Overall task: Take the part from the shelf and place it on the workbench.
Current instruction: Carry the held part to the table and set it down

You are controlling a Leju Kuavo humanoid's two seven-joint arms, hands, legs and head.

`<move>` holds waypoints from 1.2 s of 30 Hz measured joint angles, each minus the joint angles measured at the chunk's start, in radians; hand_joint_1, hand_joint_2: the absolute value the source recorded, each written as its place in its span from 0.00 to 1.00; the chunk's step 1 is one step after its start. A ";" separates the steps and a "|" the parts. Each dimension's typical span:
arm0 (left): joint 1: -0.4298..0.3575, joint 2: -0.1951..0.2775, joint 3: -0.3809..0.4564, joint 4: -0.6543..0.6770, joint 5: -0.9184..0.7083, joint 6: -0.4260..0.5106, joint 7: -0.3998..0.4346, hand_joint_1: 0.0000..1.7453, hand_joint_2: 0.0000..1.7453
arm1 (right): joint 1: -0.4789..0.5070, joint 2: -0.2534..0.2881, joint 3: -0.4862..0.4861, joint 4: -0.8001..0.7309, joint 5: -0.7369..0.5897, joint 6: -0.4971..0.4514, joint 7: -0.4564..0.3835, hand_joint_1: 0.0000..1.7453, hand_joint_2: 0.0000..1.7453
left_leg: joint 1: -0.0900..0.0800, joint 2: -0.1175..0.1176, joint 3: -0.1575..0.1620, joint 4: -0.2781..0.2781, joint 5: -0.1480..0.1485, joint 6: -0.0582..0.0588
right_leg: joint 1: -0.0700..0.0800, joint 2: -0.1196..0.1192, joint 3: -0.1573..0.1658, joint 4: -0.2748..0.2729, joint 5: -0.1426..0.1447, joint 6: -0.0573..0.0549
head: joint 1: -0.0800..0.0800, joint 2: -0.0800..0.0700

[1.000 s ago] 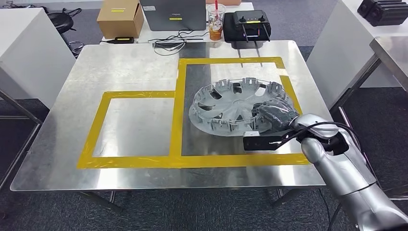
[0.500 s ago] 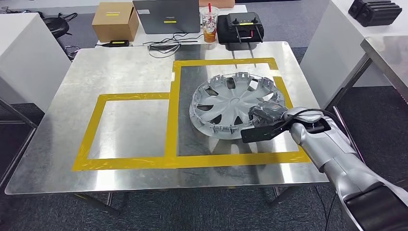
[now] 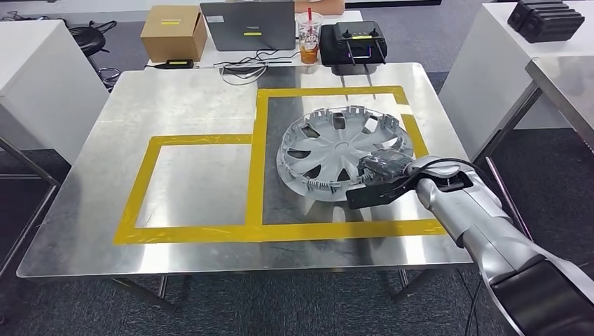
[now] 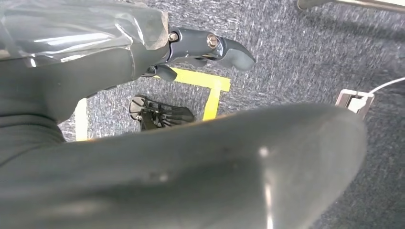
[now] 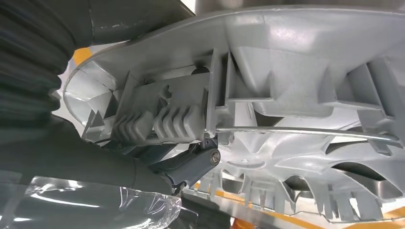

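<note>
Right hand [image 3: 384, 166] is gripping the near-right rim of the wheel cover [image 3: 336, 149], fingers [image 5: 191, 164] apparently hooked under it. The cover is sitting tilted on the workbench [image 3: 189, 105], inside the yellow tape outline [image 3: 256, 168]. Left hand [image 4: 210, 47] is hanging over carpet beyond, fingers curled, holding nothing.

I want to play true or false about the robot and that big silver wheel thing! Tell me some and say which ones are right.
1. The wheel cover sits inside the larger yellow-taped box on the metal table. True.
2. The right robot hand is at the wheel cover's rim. True.
3. The wheel cover is in the smaller taped box on the left. False: that box has nothing in it.
4. A drink cup with a straw stands beyond the far end of the table. True.
5. The cardboard box sits on top of the wheel cover. False: it is on another table behind.
</note>
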 joint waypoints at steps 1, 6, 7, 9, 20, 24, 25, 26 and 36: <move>0.001 0.000 0.000 0.000 0.000 0.000 -0.001 0.00 0.25 | -0.001 0.003 0.002 0.002 0.000 -0.001 0.000 0.64 0.75 | 0.001 -0.001 -0.001 0.000 0.001 -0.005 | 0.002 0.000 0.000 0.000 0.003 -0.007 | 0.000 0.000; 0.004 0.002 0.000 0.000 0.000 0.004 -0.001 0.00 1.00 | -0.003 0.015 0.010 0.011 0.006 -0.001 0.001 0.00 0.00 | 0.012 -0.001 -0.079 0.158 -0.088 -0.032 | -0.007 -0.003 -0.003 -0.002 0.013 -0.026 | -0.005 0.000; 0.004 0.002 0.000 0.000 0.000 0.007 -0.001 0.00 0.75 | 0.001 0.016 0.013 0.015 0.007 -0.001 0.002 0.00 0.00 | 0.014 -0.001 -0.114 0.232 -0.120 -0.036 | -0.006 -0.003 -0.005 -0.002 0.013 -0.027 | -0.006 0.000; 0.006 0.001 -0.002 0.000 0.000 0.019 0.002 0.00 0.25 | 0.012 0.016 0.018 0.025 0.008 -0.001 0.007 0.00 0.00 | 0.017 0.000 -0.151 0.307 -0.136 -0.039 | -0.004 -0.003 -0.007 -0.001 0.014 -0.028 | -0.006 0.000; 0.002 0.003 -0.012 0.000 0.000 0.040 0.019 0.00 0.00 | 0.042 0.031 -0.025 0.036 -0.067 -0.083 0.015 0.00 0.00 | 0.013 -0.001 0.005 -0.015 -0.002 0.012 | 0.005 0.001 -0.050 0.064 -0.022 -0.005 | -0.003 0.000; -0.001 0.000 -0.015 0.000 0.000 0.039 0.016 0.00 0.00 | 0.087 0.029 -0.081 -0.002 -0.119 -0.100 0.016 0.00 0.00 | 0.012 -0.004 0.006 -0.016 -0.002 0.020 | 0.003 0.001 -0.168 0.292 -0.098 -0.005 | -0.003 0.000; -0.001 -0.001 -0.016 0.000 0.000 0.038 0.014 0.00 0.00 | 0.101 0.029 -0.098 -0.016 -0.134 -0.101 0.016 0.00 0.00 | 0.012 -0.005 0.006 -0.015 -0.002 0.019 | 0.002 0.001 -0.164 0.279 -0.086 0.002 | -0.003 0.000; -0.001 -0.002 -0.017 0.000 0.000 0.036 0.012 0.00 0.00 | 0.112 0.028 -0.118 -0.034 -0.153 -0.101 0.015 0.00 0.00 | 0.012 -0.005 0.005 -0.012 -0.004 0.017 | 0.000 0.000 -0.141 0.226 -0.060 0.011 | -0.003 0.000; 0.014 -0.005 -0.036 0.000 0.000 0.029 -0.038 0.00 0.00 | 0.396 0.064 -0.533 -0.615 -0.419 -0.209 -0.052 0.00 0.00 | 0.017 -0.005 -0.051 0.116 -0.088 -0.031 | -0.004 -0.004 -0.026 0.004 0.018 -0.024 | -0.010 0.000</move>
